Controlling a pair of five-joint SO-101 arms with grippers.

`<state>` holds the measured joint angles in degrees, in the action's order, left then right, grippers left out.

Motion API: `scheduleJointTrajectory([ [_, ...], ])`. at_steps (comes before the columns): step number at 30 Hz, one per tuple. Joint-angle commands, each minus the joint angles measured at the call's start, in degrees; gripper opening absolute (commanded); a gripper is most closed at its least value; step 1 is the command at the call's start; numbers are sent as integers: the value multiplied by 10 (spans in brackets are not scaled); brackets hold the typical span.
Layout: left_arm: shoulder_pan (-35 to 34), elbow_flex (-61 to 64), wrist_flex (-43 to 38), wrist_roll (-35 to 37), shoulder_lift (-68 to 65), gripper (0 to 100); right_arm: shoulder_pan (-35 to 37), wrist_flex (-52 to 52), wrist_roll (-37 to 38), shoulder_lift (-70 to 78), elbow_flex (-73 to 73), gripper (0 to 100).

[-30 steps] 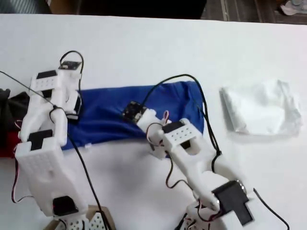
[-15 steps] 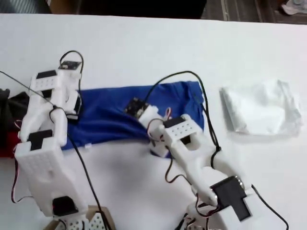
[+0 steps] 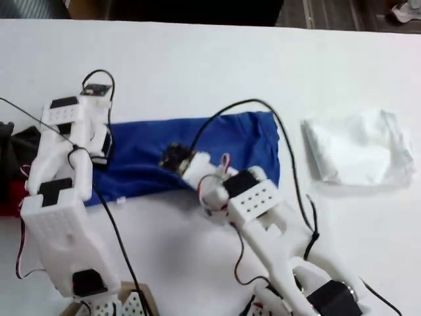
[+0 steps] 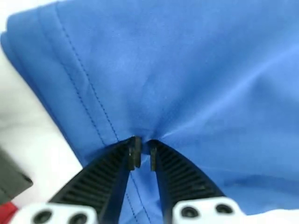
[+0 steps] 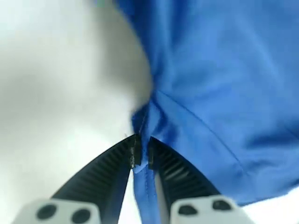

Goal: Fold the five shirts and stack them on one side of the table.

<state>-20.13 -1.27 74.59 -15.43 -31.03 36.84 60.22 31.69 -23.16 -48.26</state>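
On blue shirt (image 3: 151, 155), both tools pinching fabric

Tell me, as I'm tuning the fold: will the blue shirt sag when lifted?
Probably floppy: the blue shirt puckers into creases where the left gripper pinches it. It would likely sag between holds, since cloth also bunches at the right gripper. It seems light, lying thin and flat on the table.

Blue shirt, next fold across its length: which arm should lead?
Left, probably. The left gripper is shut on the blue shirt by the stitched hem at its end, so it could carry that end over. The right gripper is shut on an edge nearer mid-length, better suited to anchoring.
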Motion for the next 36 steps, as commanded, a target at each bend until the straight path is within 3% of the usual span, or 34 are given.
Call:
scheduleJointTrajectory([
  [1,4,-16,-22,4,-8,72,30,-28,-4,-25,-23,23],
  [7,4,-15,-22,4,-8,72,17,-62,-4,-25,-55,42],
  [13,4,-15,-22,4,-8,72,-14,-46,-1,-31,-36,222],
  [22,4,-16,-22,4,-8,72,-59,27,0,-31,43,213],
  [36,4,-16,-22,4,-8,72,21,-64,-5,-24,-57,211],
])
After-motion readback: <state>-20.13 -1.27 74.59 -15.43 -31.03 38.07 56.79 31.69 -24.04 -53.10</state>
